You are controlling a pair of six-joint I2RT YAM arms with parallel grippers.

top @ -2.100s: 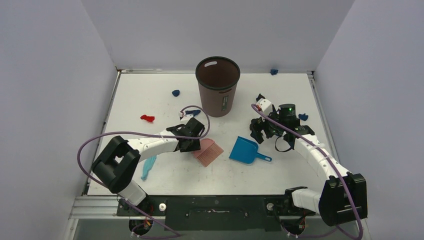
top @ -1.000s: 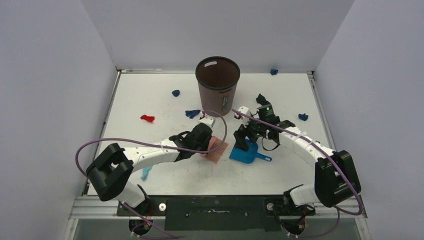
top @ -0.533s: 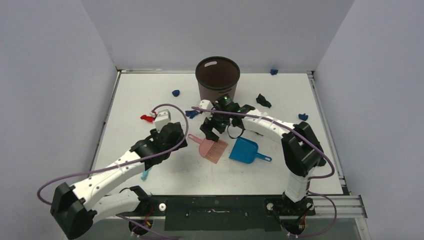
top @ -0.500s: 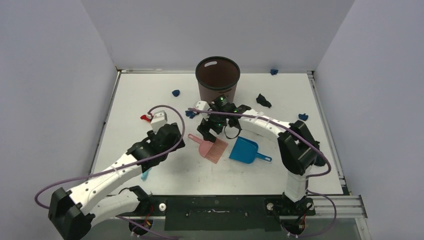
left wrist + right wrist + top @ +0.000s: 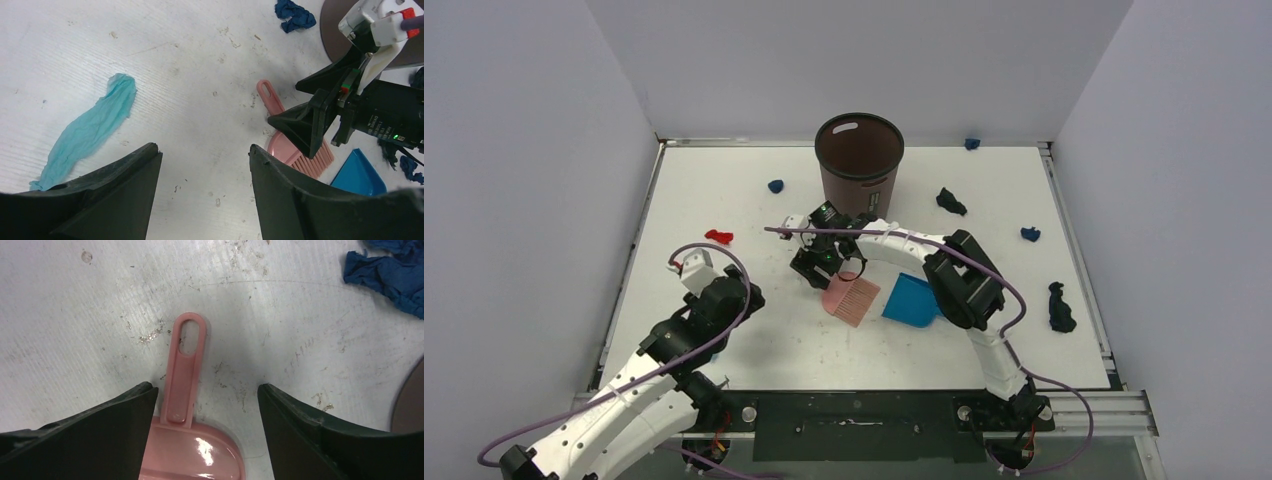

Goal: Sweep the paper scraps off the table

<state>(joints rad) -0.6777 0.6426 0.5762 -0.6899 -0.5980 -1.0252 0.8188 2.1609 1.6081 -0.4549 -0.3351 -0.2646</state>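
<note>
While right gripper (image 5: 205,388) gapes astride brush handle (image 5: 181,390) (untouched), left gripper (image 5: 203,148) spread, empty.

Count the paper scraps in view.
8. Red wad left; blue wad left of bin, another beside it, another at back edge, another far right; dark wads right; light-blue strip near-left. More may be hidden.

The right gripper (image 5: 812,268) reaches across to the pink brush (image 5: 852,300) (blue dustpan (image 5: 910,297) just beside it), near the brown bin (image 5: 859,172).

Glossy plastic brush (image 5: 186,375) lies on scuffed matt table (image 5: 65,315)
</note>
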